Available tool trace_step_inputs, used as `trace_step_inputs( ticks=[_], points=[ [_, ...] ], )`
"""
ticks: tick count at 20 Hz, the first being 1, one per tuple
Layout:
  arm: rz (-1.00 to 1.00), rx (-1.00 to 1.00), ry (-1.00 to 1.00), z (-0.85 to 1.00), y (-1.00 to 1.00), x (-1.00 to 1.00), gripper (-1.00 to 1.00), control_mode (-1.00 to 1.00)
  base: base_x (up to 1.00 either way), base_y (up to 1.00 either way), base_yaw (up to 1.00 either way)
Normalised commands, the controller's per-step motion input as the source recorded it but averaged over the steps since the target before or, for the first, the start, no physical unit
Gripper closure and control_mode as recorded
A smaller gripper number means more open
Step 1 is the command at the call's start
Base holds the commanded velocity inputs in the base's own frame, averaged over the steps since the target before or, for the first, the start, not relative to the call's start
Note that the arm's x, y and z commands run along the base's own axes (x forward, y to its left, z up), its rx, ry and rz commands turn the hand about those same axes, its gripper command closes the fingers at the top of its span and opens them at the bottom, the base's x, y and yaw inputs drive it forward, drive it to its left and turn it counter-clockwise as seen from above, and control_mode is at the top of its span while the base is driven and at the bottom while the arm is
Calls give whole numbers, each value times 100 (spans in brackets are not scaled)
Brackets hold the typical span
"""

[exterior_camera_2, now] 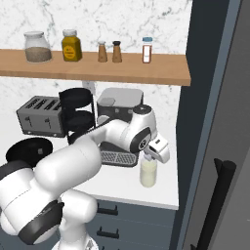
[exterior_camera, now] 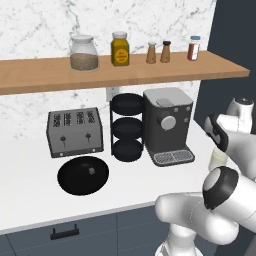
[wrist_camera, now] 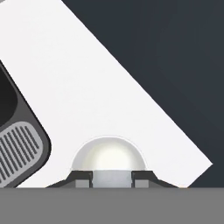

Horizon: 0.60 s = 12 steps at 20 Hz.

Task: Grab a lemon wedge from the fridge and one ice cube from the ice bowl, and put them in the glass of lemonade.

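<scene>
Shelf [exterior_camera: 125, 72]: a wooden board runs across the marble wall above the counter. Left to right it carries a glass jar [exterior_camera: 83, 53] of pale grains, a yellow spice jar [exterior_camera: 120, 49], two small brown shakers [exterior_camera: 158, 52] side by side, and a red-and-white spice bottle [exterior_camera: 194, 48].
Counter [exterior_camera: 30, 185]: a white worktop over dark grey drawers.
Toaster [exterior_camera: 75, 131]: a grey four-slot toaster at the left, against the wall.
Ice bowl [exterior_camera: 83, 175]: a round black bowl standing just in front of the toaster.
Tiered rack [exterior_camera: 127, 127]: three round black trays stacked upright, between the toaster and the coffee machine.
Coffee machine [exterior_camera: 167, 125]: a grey box with a round dial and a ribbed drip tray at its foot, just right of the rack.
Glass of lemonade [exterior_camera_2: 148, 172]: a small clear tumbler of pale cream-yellow liquid, standing upright near the counter's right end, right of the drip tray and close to the fridge.
Gripper [exterior_camera_2: 152, 157]: it points down directly over the glass, almost at its rim. In the hand view the two dark fingertips [wrist_camera: 81, 178] stand a little apart, with the glass's pale round top between and beyond them. Whether anything is pinched between them cannot be told.
Fridge [exterior_camera_2: 205, 88]: a tall dark grey body at the far right, with a black bar handle [exterior_camera_2: 217, 205] on its front.
</scene>
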Motion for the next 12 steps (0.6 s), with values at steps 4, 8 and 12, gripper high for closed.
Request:
trace_step_inputs(
  ticks=[4,8,12],
  points=[
    [0,0,0,0,0,2,100,-100,0,0,0],
    [0,0,0,0,0,0,100,-100,0,0,0],
    [0,0,0,0,0,0,-100,-100,0,0,0]
  ],
)
